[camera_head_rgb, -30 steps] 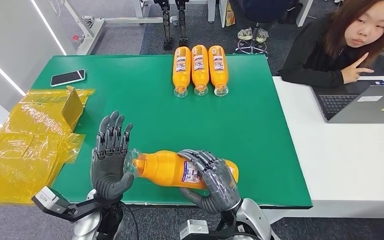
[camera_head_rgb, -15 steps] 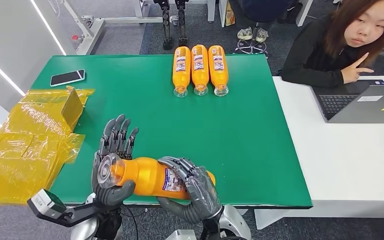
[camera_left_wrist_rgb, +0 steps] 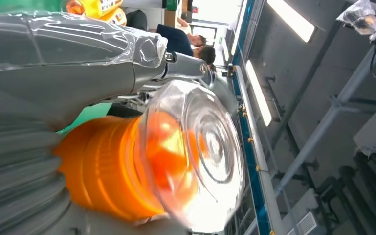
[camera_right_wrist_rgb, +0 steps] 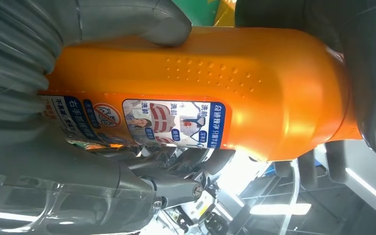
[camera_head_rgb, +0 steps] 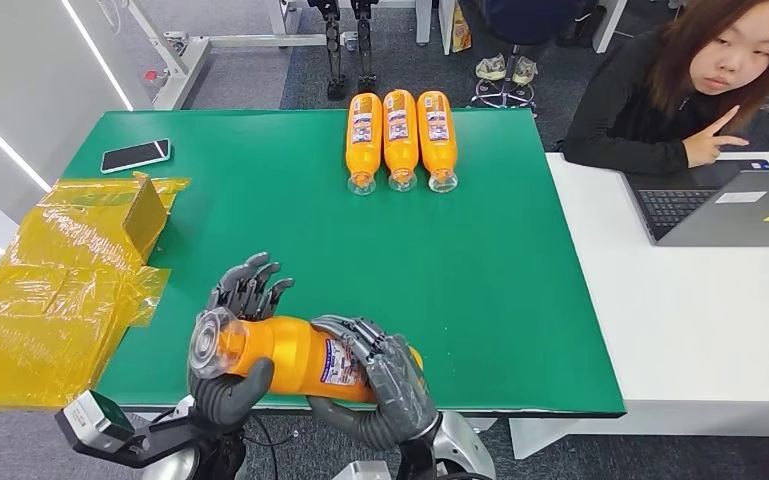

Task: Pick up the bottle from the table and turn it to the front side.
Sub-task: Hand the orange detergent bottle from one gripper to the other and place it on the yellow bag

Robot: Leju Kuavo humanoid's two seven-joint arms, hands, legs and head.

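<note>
- The bottle, orange with a clear cap, lies on its side at the near edge of the green desk, cap end toward the robot's left.
- The right hand is clamped round the bottle's body, fingers over the top of the label, thumb underneath.
- The left hand holds the neck end: thumb curled under the shoulder, fingers curved up behind the cap.
- In the left wrist view the cap sits just past the grey thumb.
- Whether the bottle is lifted or touching the desk is hard to tell.
- Three more bottles lie side by side at the far edge, caps toward the robot.
- A phone lies at the far left corner; yellow bags overlap the left edge.
- A person sits at a white desk with a laptop.
</note>
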